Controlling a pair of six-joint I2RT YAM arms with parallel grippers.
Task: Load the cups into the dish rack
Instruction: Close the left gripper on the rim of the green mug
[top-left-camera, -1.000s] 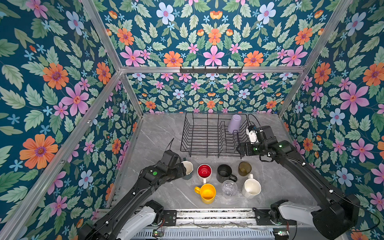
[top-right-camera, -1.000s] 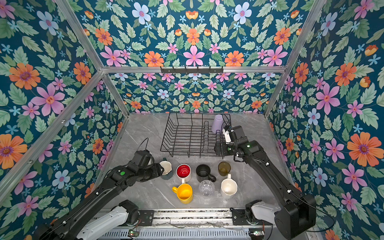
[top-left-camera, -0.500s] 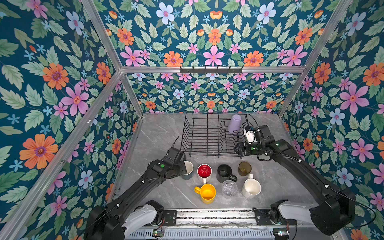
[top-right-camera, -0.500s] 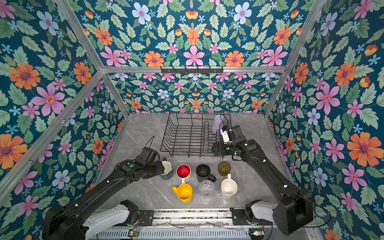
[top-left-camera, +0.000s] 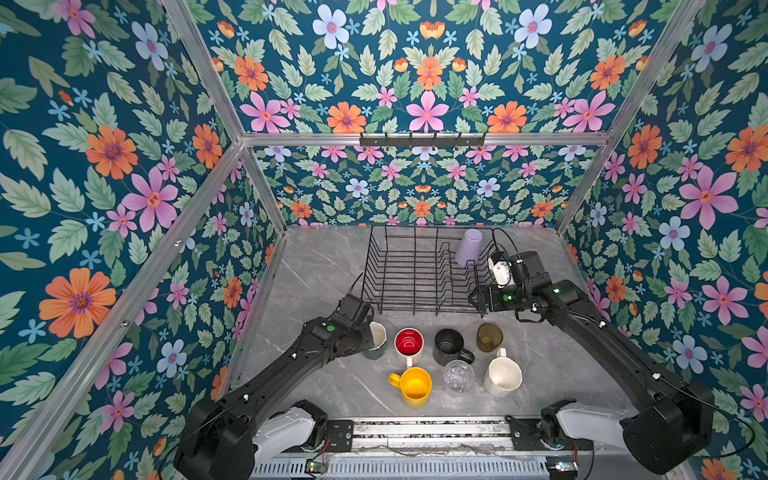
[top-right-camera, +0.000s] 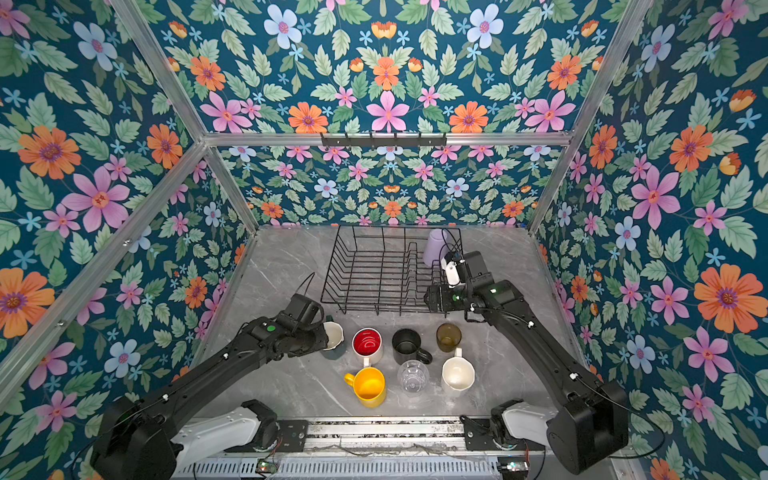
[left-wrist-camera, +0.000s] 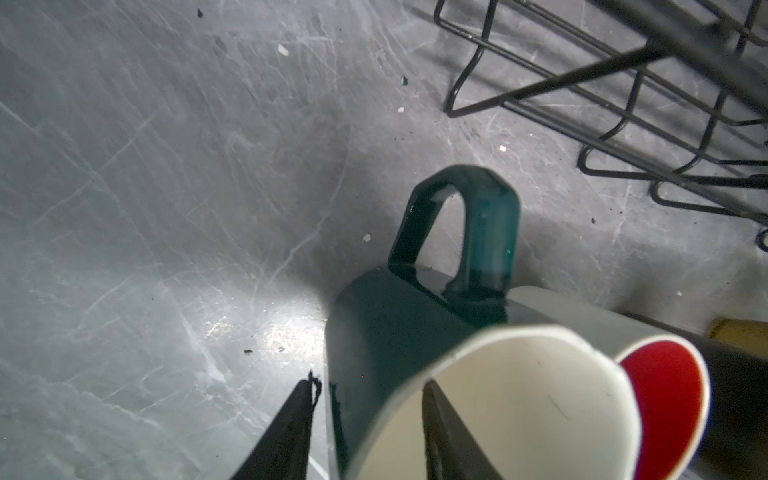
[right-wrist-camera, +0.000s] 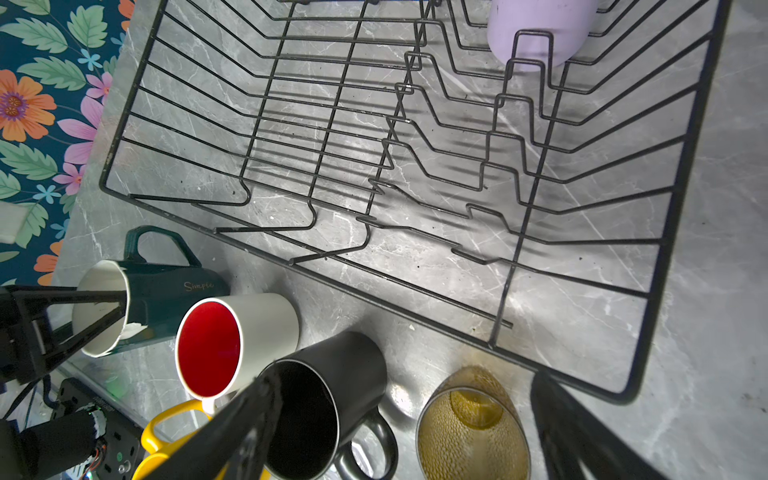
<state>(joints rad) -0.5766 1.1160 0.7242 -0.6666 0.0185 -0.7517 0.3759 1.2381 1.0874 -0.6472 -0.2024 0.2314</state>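
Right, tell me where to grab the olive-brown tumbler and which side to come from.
Take the olive-brown tumbler by its rim, straddling the wall, coming straight down: it stands upright, mouth up, with no handle. The black mug, cream mug and dish rack stand close around it, so a sideways approach looks cramped.

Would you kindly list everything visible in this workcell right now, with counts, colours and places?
wire dish rack: 1, black, back of table
plastic tumbler: 1, lilac, inside rack, far right corner
dark green mug: 1, cream inside, leftmost in the row before the rack
red-lined mug: 1, white outside, next right
black mug: 1, next right
translucent tumbler: 1, olive-brown, row's right end
yellow mug: 1, front row, left
clear glass tumbler: 1, front row, middle
cream-white mug: 1, front row, right
hook rail: 1, black, back wall
marble-look table: 1, grey
left gripper: black, astride green mug's wall
right gripper: black, open, at rack's near right corner
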